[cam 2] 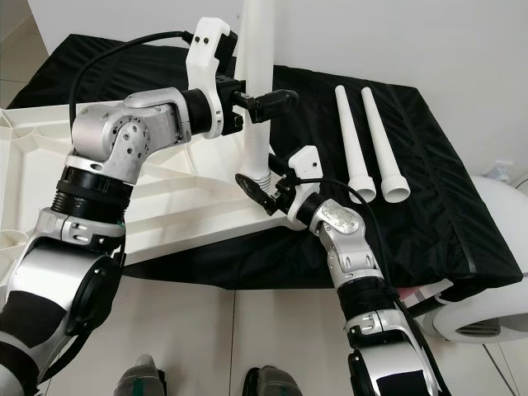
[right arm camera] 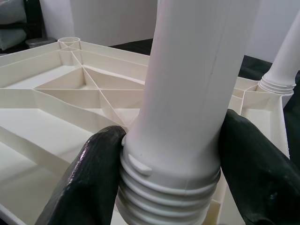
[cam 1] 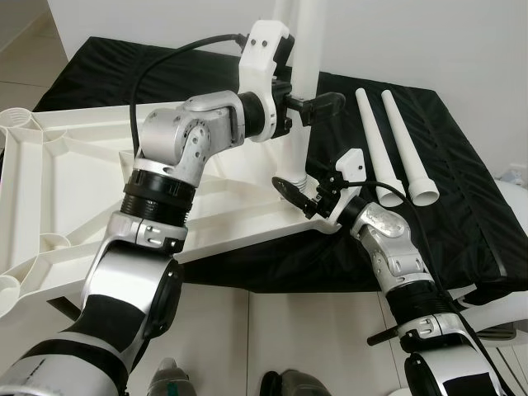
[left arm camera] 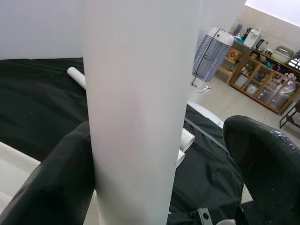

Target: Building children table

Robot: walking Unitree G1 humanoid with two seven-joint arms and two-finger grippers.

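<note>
Upright table leg cut off at the top edge, tabletop cropped at left
</note>
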